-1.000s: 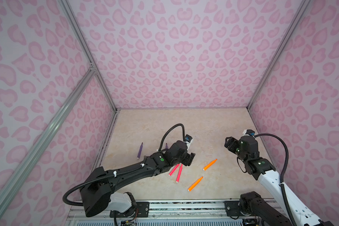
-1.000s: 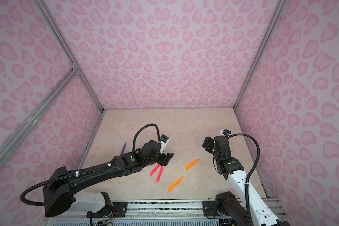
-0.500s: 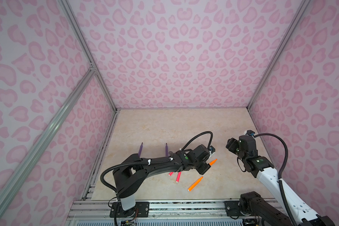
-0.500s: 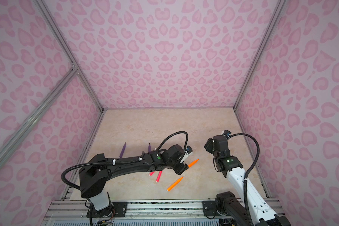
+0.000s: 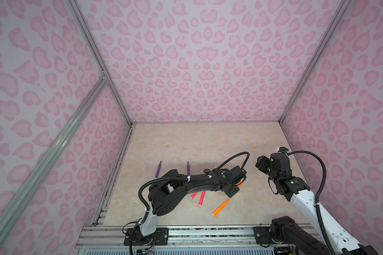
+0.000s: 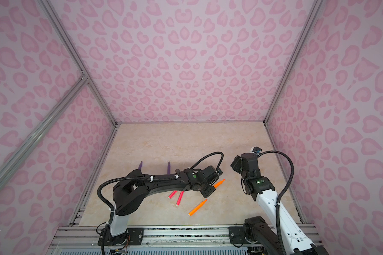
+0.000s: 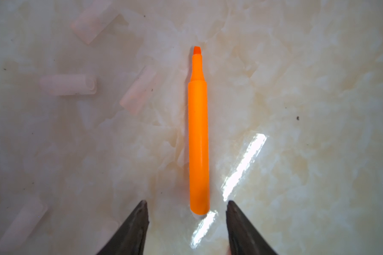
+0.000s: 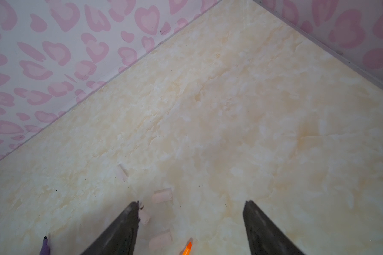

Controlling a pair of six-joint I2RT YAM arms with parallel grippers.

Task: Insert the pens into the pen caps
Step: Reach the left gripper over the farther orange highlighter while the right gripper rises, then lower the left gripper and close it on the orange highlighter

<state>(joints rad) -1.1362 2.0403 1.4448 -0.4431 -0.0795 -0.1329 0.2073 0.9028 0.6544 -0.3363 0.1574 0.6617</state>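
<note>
An orange pen (image 7: 198, 132) lies uncapped on the marble table, its blunt end just ahead of my left gripper (image 7: 186, 204), which is open and holds nothing. In both top views that gripper (image 5: 233, 191) hangs over this pen (image 6: 219, 183). A second orange pen (image 5: 221, 207), two pink-red pens (image 5: 202, 197) and two purple pens (image 5: 158, 169) lie nearby. Several pale pen caps (image 7: 69, 85) lie loose beside the orange pen. My right gripper (image 8: 192, 203) is open and empty above more caps (image 8: 162, 195); in the top views it (image 5: 263, 165) hovers at the right.
Pink-patterned walls (image 5: 197, 66) close the table on three sides. The right wall (image 6: 318, 154) stands close behind the right arm. The left arm's body (image 5: 186, 187) stretches across the pink-red pens. A metal rail (image 5: 186, 231) runs along the front edge.
My left arm swung right, from over the pink-red pens to over the orange pen, and its jaws narrowed a little. The right arm barely moved.
</note>
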